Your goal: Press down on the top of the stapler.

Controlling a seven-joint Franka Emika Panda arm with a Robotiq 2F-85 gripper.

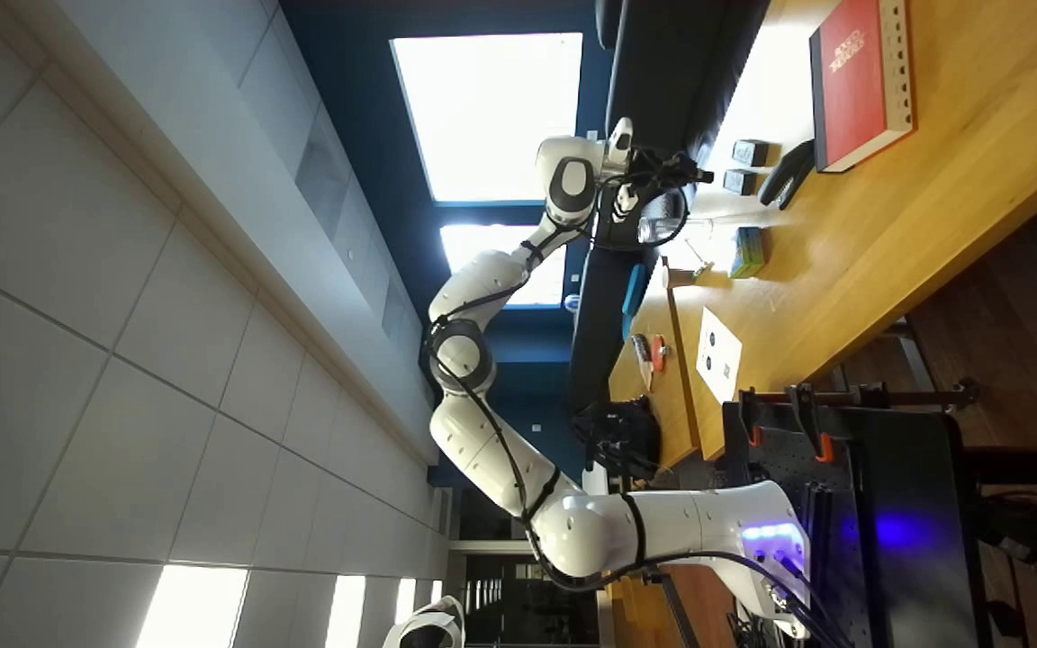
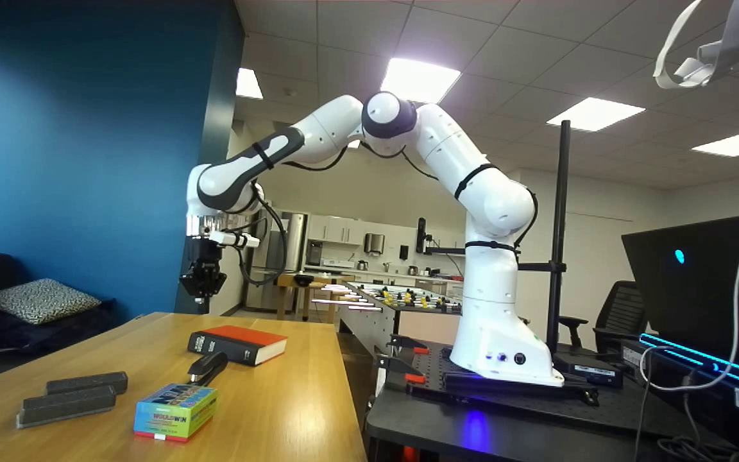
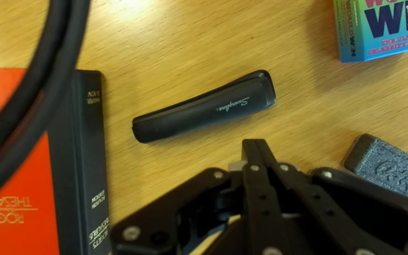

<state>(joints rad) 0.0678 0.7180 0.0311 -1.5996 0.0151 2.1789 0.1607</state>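
The black stapler (image 3: 204,108) lies on the wooden table in the wrist view, its top facing up with "Swingline" lettering. It also shows in both exterior views (image 1: 787,175) (image 2: 208,367). It lies between the book and the game box. My gripper (image 3: 255,143) is shut with its fingertips together and nothing between them. In the wrist view the fingertips appear just below the stapler's lettered half, apart from it. In both exterior views the gripper (image 1: 706,176) (image 2: 203,305) points down and hangs well above the table.
A red and black thesaurus (image 3: 16,170) lies past one end of the stapler. A colourful game box (image 3: 381,32) is past the other end. Two dark grey blocks (image 2: 68,405) lie nearby; one (image 3: 391,170) shows beside my fingers. A black cable (image 3: 37,71) crosses the wrist view.
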